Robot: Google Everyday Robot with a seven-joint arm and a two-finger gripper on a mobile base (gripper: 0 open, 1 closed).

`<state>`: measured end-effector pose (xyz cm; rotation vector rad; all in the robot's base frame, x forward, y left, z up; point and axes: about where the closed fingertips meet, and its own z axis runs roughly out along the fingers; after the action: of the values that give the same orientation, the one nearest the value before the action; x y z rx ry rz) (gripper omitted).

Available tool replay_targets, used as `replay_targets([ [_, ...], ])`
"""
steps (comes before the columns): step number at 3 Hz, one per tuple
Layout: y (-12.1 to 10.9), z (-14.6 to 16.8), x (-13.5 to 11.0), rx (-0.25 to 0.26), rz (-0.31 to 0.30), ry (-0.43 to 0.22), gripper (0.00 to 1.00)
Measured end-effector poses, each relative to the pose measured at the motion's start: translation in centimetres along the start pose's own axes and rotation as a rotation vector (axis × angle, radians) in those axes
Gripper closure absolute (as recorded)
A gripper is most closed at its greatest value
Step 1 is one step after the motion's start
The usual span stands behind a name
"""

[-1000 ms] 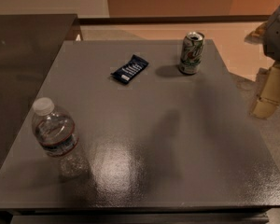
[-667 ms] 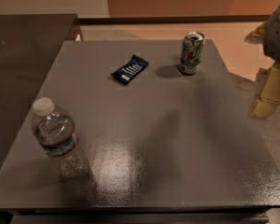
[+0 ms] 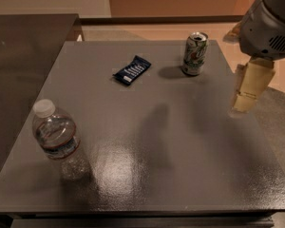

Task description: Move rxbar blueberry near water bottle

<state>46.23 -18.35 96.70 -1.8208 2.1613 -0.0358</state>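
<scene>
The rxbar blueberry (image 3: pixel 131 70), a flat dark navy bar with white stripes, lies on the grey table (image 3: pixel 180 165) at the back, left of centre. The water bottle (image 3: pixel 57 139), clear with a white cap and a red-and-blue banded label, stands upright near the table's front left. My gripper (image 3: pixel 248 90), cream-coloured under a grey arm housing, hangs over the table's right edge, far to the right of the bar and holding nothing.
A green-and-white soda can (image 3: pixel 195 53) stands upright at the back right of the table, between the bar and my gripper. A dark counter (image 3: pixel 23 56) borders the table on the left. Tan floor lies beyond the right edge.
My gripper has moved left, from beyond the table's right edge to over it. The bar, bottle and can have not moved.
</scene>
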Motion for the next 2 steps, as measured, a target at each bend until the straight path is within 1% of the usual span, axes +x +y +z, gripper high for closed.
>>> replay_targets([
  [2,-3.4,3.6,-6.0,-0.034,-0.160,-0.108,0.00],
])
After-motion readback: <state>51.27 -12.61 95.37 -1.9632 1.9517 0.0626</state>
